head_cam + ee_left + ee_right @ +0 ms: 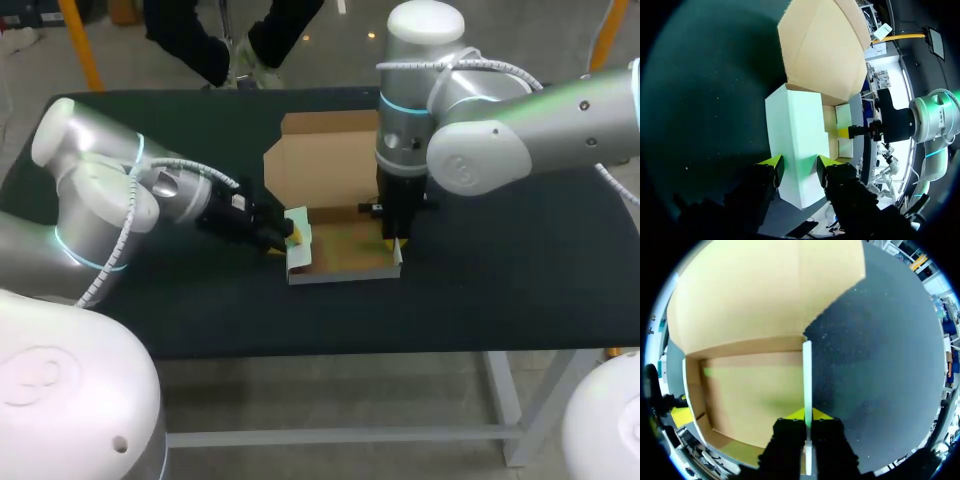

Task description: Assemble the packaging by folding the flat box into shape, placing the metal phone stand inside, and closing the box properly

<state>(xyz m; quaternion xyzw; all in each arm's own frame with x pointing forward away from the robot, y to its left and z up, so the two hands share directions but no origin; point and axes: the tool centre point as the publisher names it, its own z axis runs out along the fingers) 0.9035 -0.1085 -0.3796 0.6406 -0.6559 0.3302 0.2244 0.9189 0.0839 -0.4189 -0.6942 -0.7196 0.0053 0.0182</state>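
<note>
The cardboard box [345, 250] lies in the middle of the table, brown inside and white outside, with its walls partly raised. Its lid flap [320, 160] lies open toward the back. My left gripper [288, 238] comes in at a slant from the left at the box's left wall. In the left wrist view that white wall [795, 125] stands between the open yellow tips of the left gripper [800, 165]. My right gripper [392, 243] points straight down and is shut on the thin upright right wall [807, 375]. The box floor [755, 390] is bare.
The black table top [500, 260] has free room on both sides of the box and in front of it. The open lid [820, 45] covers the area behind the box.
</note>
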